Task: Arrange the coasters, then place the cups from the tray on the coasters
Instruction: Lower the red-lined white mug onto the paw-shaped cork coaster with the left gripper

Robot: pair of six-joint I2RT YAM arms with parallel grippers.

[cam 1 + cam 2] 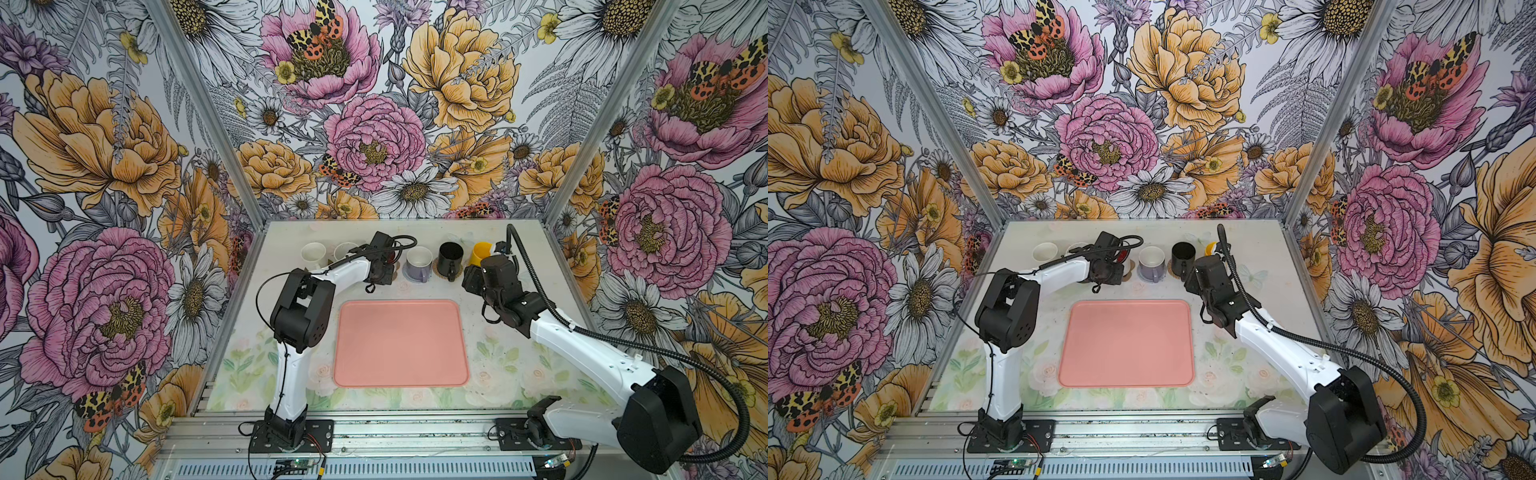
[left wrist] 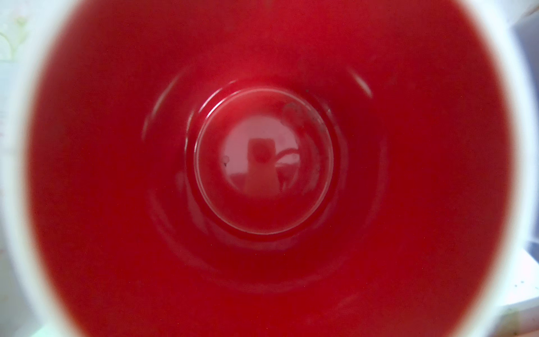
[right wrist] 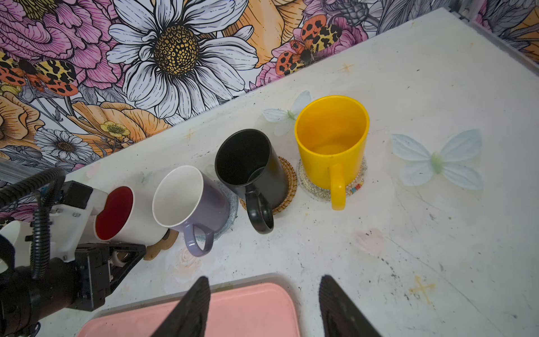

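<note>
The salmon-pink tray (image 1: pixel 401 345) (image 3: pixel 233 315) lies empty at the table's middle. Behind it the cups stand in a row. Two white ones (image 1: pixel 313 253) (image 1: pixel 345 251) are at the left. The white cup with a red inside (image 3: pixel 122 216) (image 2: pixel 262 163) sits on the tan paw-print coaster (image 3: pixel 162 246). The lavender cup (image 3: pixel 189 201) is on a grey-blue coaster (image 3: pixel 230 204), the black cup (image 3: pixel 250 163) on a rattan one (image 3: pixel 287 186), and the yellow cup (image 3: pixel 332 140) on a pale woven one (image 3: pixel 358 181). My left gripper (image 1: pixel 380 270) (image 3: pixel 122 256) is shut at the red-inside cup's handle. My right gripper (image 3: pixel 264 280) (image 1: pixel 470 284) hangs open over the tray's far right corner, holding nothing.
Floral walls close in the back and both sides of the table. The left forearm (image 1: pixel 345 270) reaches across in front of the two white cups. A metal rail (image 1: pixel 374 432) with both arm bases runs along the front edge.
</note>
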